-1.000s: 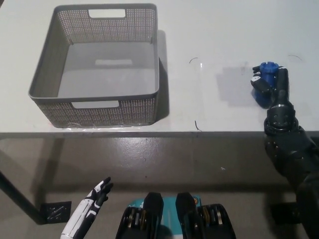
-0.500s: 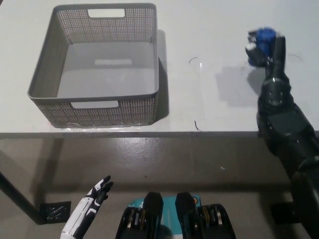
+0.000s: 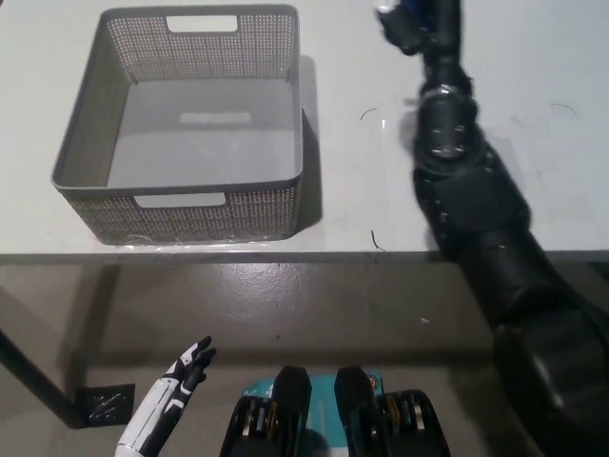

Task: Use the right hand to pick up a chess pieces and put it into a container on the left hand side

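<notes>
One big white desk is seen, with a grey woven plastic basket on its left part. The black right robot hand is held high, just right of the basket, closed around a small blue chess piece. The carrying step seems under way. Next, the piece should be brought left over the basket and let go. The white left robot hand rests low, fingers apart.

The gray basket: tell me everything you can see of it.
The gray basket is a square, open-topped bin, plastic by its look, with finely perforated walls and a solid smooth floor. A slot handle is cut into the far wall and another into the near wall. It stands upright on the white table, near its front edge, and nothing shows inside. Neither hand touches it.
</notes>
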Available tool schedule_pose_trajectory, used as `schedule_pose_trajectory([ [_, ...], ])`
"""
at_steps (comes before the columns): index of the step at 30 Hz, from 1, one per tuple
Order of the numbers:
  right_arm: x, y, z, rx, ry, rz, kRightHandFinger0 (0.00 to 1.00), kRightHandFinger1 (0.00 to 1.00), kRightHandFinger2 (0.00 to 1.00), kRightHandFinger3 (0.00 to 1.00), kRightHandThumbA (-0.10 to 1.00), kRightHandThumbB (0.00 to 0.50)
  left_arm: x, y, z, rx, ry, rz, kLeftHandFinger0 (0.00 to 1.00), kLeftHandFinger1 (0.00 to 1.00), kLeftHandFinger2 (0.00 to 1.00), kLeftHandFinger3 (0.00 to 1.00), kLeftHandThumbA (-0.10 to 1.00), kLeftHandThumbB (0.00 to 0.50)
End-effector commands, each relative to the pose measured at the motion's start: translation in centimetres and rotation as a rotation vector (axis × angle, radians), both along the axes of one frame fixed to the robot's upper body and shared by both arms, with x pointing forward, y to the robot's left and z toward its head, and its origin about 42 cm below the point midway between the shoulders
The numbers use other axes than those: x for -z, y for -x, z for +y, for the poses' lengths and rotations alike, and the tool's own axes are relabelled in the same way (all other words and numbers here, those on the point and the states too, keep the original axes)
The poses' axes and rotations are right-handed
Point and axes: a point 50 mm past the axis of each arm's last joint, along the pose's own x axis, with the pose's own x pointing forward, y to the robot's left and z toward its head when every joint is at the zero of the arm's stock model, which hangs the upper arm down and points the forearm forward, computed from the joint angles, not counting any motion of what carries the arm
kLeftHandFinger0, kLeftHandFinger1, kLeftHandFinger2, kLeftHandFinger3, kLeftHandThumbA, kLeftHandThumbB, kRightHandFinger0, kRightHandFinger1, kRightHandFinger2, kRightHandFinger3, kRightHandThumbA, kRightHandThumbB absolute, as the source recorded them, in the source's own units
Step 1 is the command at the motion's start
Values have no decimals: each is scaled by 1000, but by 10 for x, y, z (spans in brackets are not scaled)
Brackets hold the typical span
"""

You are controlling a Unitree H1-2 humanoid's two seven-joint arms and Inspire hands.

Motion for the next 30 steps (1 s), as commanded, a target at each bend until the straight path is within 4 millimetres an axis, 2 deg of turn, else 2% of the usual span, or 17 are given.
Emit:
schedule_pose_trajectory([
  [1,-60,8,60,-106,83,-136,0,192,593,449,-100,152,-9,-6,5,25,-13,-38,1000,1000,1000,1000,1000,370],
  [3,-61,12,76,-141,89,-148,0,185,623,524,-100,143,-10,-6,4,25,-7,-38,1000,1000,1000,1000,1000,378],
  [4,-60,16,90,-175,91,-132,0,193,635,658,-100,146,-10,-6,5,28,-10,-39,1000,1000,1000,1000,1000,374],
  [5,-58,18,96,-181,96,-127,0,169,590,565,-100,147,-9,-5,5,30,-13,-37,1000,1000,1000,1000,1000,373],
  [6,-54,23,113,-218,92,-112,0,153,532,353,-100,138,-8,-3,4,29,-11,-34,1000,1000,1000,1000,1000,373],
  [7,-52,24,116,-229,90,-109,0,153,533,349,-100,137,-7,-3,4,28,-11,-33,1000,1000,1000,1000,1000,373],
  [9,-48,29,131,-246,108,-92,0,164,579,442,-100,135,-7,-3,4,27,-3,-38,1000,1000,1000,1000,1000,370],
  [10,-47,30,135,-255,111,-83,0,187,612,525,-100,137,-8,-4,3,25,-2,-39,1000,1000,1000,1000,1000,373],
  [13,-40,36,149,-263,140,-65,0,276,732,642,-100,139,-10,-8,2,40,-23,-43,1000,1000,1000,1000,1000,376],
  [15,-38,37,152,-268,140,-54,0,228,686,625,-100,150,-11,-10,2,41,-24,-44,1000,1000,1000,1000,1000,367],
  [17,-19,42,156,-263,163,-26,0,197,652,610,-100,138,-5,2,-2,41,-15,-22,1000,1000,1000,1000,1000,381],
  [18,-16,42,155,-261,168,-25,0,192,648,613,-100,140,-4,2,-3,43,-11,-20,1000,1000,1000,1000,1000,385],
  [20,-1,44,154,-261,199,-9,0,215,681,682,-100,125,-2,6,-3,35,-4,-4,1000,1000,1000,1000,1000,385],
  [23,15,43,150,-269,203,30,0,258,676,669,-100,126,-2,6,-1,37,3,5,1000,1000,1000,1000,1000,392],
  [26,25,43,145,-268,204,57,0,257,653,607,-100,123,-2,7,-1,45,-8,3,1000,1000,1000,1000,1000,390],
  [27,29,42,142,-267,204,69,0,246,630,540,-100,127,-1,7,-1,44,-7,-1,1000,1000,1000,1000,1000,383],
  [30,38,41,137,-259,209,90,0,253,637,539,-100,122,0,13,-3,41,-2,15,1000,1000,1000,1000,1000,357],
])
